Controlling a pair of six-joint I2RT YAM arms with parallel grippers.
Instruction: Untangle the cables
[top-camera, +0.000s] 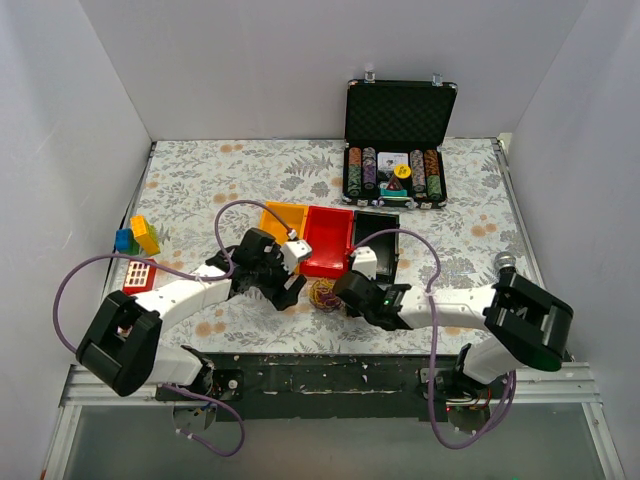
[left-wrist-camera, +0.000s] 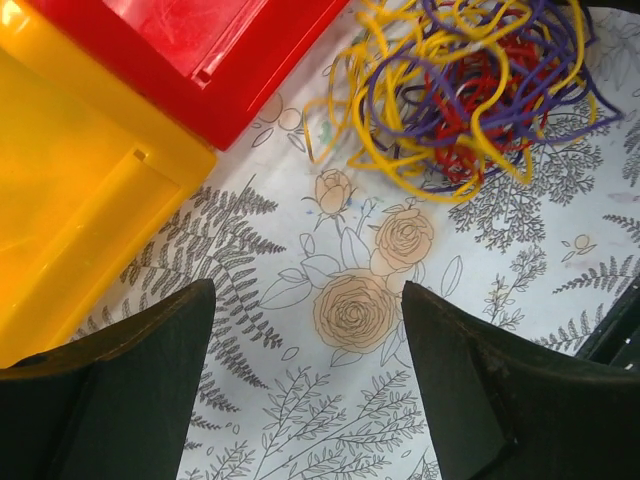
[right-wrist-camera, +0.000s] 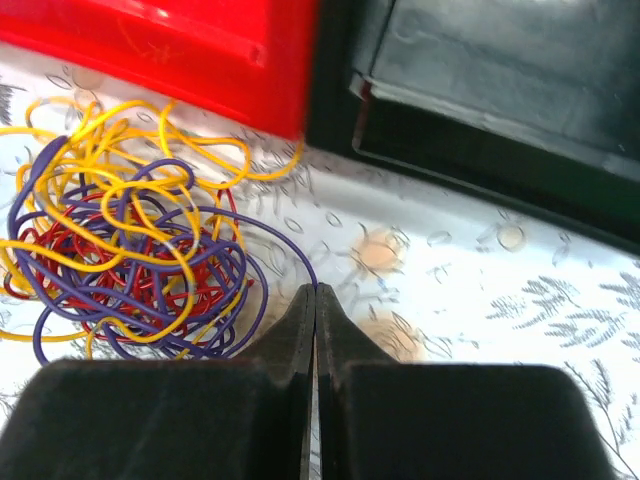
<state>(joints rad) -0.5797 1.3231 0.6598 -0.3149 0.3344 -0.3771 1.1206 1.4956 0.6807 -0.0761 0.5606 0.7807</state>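
Since the cables (top-camera: 323, 294) are hair-thin yellow, red and dark purple wires wound into one loose clump, I judge them very light, limp and springy, likely to drag along whole when any one strand is pulled. The clump lies on the flowered tabletop (top-camera: 200, 180), just at 6 o'clock of the red bin (top-camera: 328, 240), with the yellow bin (top-camera: 283, 218) and the black bin (top-camera: 375, 240) to either side of that bin.

From above, the left gripper (top-camera: 295, 292) sits at 9 o'clock of the clump and the right gripper (top-camera: 342, 296) at 3 o'clock, both near it. The left wrist view shows the left gripper's jaws spread wide over bare tabletop, holding nothing, with the clump at about 1 o'clock ahead of it. The right wrist view shows the right gripper's fingers (right-wrist-camera: 300, 330) pressed tight together. A purple loop runs into the seam at their tips and seems nipped there.

A good hold would be an outer loop standing free of the mass, such as the yellow ones at the rim. Pinching the dense red core would probably only tighten the knot, and wire this fine could slip out of the pads.
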